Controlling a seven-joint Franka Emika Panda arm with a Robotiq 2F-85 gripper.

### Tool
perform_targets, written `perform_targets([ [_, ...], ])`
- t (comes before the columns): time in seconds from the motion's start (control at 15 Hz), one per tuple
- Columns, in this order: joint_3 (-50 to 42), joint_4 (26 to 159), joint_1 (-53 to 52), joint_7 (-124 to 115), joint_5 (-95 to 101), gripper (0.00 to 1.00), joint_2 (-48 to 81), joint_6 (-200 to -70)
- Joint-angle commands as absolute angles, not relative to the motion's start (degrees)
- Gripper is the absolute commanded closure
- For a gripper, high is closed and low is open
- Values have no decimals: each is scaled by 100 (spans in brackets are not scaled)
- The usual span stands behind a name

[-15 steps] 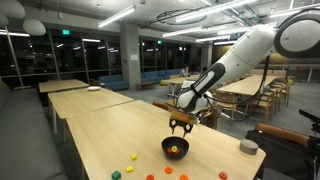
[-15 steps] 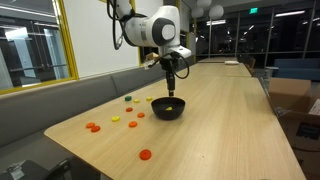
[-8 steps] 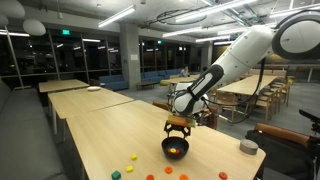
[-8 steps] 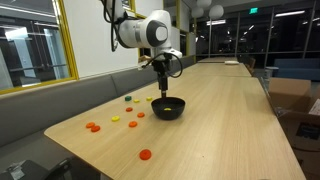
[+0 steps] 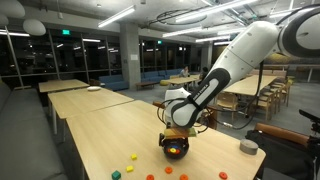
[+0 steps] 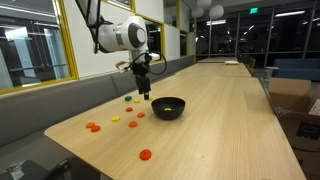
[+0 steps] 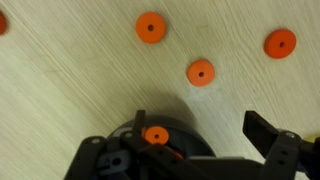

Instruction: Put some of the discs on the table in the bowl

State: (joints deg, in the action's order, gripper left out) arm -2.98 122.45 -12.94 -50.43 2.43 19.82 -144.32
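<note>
Arm off the bowl, jaws spread and empty, heading back to the loose discs.

Long pale light-wood table (image 6: pixel 235 125): nothing on it has shifted. The white Panda arm (image 5: pixel 235 65) has swung sideways. A second ago the gripper (image 6: pixel 146 95) hung straight over the small round black bowl (image 6: pixel 168 108); now it stands beside the bowl, low over bare wood on the side of the scattered pieces. The bowl sits mid-table with some colour showing inside. In the wrist view the fingers (image 7: pixel 280 150) are set wide apart, nothing pinched between them. Tiny flat orange-red discs (image 7: pixel 200 72) lie loose on the wood just ahead. A few yellow and green ones sit further from the bowl. Reading: one drop is done and the next pickup is starting.
</note>
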Motion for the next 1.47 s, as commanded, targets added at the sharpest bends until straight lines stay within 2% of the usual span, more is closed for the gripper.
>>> perform_targets([
  [0.0,-216,12803,-1509,-5137,686,0,1613,-14596],
  [0.47,-257,13681,-1823,-5789,1099,0,1482,-15899],
  [0.73,-865,14108,-2236,-6655,1966,0,1479,-16560],
  [1.0,-1364,14252,-2532,-7232,2740,0,1558,-16553],
  [1.4,-710,14432,-1973,-6480,1969,0,1601,-16746],
])
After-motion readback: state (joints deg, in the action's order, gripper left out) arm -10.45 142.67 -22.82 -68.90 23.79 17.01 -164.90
